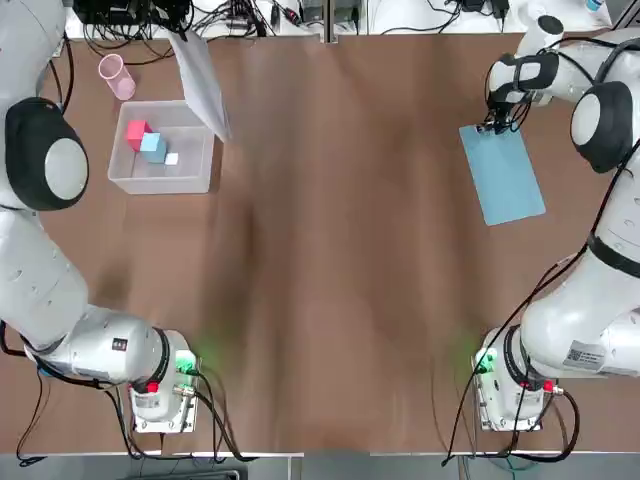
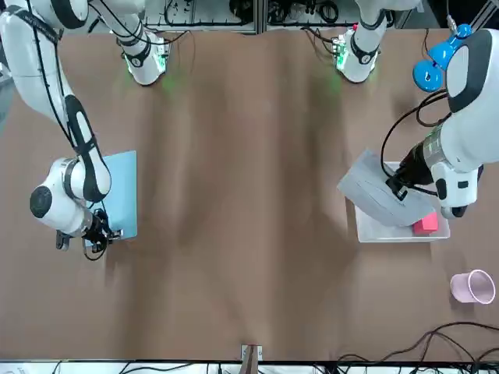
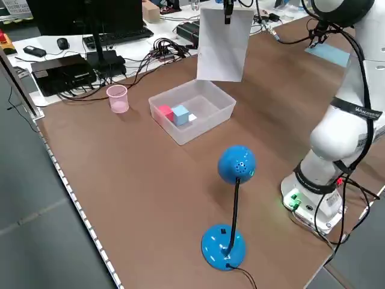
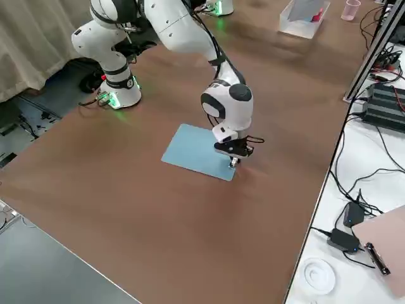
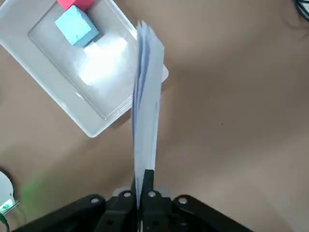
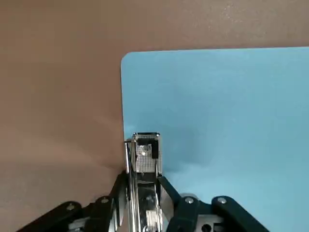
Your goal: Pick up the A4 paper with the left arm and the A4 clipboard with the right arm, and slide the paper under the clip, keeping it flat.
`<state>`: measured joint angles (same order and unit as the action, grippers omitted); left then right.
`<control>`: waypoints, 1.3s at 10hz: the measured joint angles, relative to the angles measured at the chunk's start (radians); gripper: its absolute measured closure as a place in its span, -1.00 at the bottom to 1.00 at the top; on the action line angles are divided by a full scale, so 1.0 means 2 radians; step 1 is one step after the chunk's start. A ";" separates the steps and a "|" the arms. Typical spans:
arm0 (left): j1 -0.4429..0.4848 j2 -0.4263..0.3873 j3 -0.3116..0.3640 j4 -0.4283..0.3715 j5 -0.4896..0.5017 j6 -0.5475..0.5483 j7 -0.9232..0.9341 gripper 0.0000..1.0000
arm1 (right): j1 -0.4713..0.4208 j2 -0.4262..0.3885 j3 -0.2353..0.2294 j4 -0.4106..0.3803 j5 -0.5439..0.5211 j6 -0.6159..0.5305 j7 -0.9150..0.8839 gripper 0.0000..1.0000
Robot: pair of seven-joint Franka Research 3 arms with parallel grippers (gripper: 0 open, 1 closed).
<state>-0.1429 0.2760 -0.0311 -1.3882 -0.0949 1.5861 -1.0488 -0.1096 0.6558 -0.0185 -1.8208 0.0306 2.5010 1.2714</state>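
Observation:
The white A4 paper (image 1: 203,85) hangs on edge over the clear bin at the table's far left. My left gripper (image 5: 144,182) is shut on its top edge and holds it in the air (image 3: 224,42). The light-blue A4 clipboard (image 1: 503,175) lies flat on the table at the far right. My right gripper (image 6: 142,181) stands at its far short edge, pointing down. Its fingers press against both sides of the silver clip (image 6: 145,152). The right side view shows the same grip, low at the clipboard's edge (image 4: 233,161).
A clear plastic bin (image 1: 125,178) under the paper holds a red block, a blue block and a small white block. A pink cup (image 1: 117,76) stands behind it. A blue desk lamp (image 3: 231,205) is at the table's left edge, and cables run along the far edge.

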 joint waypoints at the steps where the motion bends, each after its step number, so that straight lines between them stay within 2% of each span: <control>1: 0.000 0.000 0.000 0.000 0.000 0.000 0.000 0.97 | 0.000 0.000 0.000 0.000 0.000 0.000 0.000 0.36; 4: 0.000 0.000 0.000 0.000 0.000 0.000 -0.001 0.97 | 0.009 -0.002 0.000 0.002 0.000 -0.018 0.010 0.41; 6: 0.000 0.000 0.000 0.000 0.000 0.000 -0.002 0.97 | 0.023 -0.004 0.001 0.003 0.000 -0.038 0.029 0.89; 7: 0.000 0.000 0.000 0.000 0.000 0.000 -0.002 0.97 | 0.028 -0.005 0.001 0.008 0.000 -0.053 0.039 0.89; 9: 0.000 0.000 0.000 0.002 0.000 0.000 -0.003 0.97 | 0.036 -0.012 0.001 0.042 0.000 -0.105 0.054 0.89; 11: 0.000 0.000 0.000 0.011 0.000 0.000 -0.003 0.97 | 0.047 -0.018 0.001 0.095 0.000 -0.163 0.070 0.89; 13: 0.000 -0.001 0.000 0.016 0.000 0.000 -0.003 0.97 | 0.065 -0.021 0.002 0.141 0.000 -0.184 0.098 0.90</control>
<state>-0.1438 0.2748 -0.0312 -1.3560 -0.0944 1.5861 -1.0553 0.0202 0.6132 -0.0144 -1.5391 0.0307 2.1333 1.4682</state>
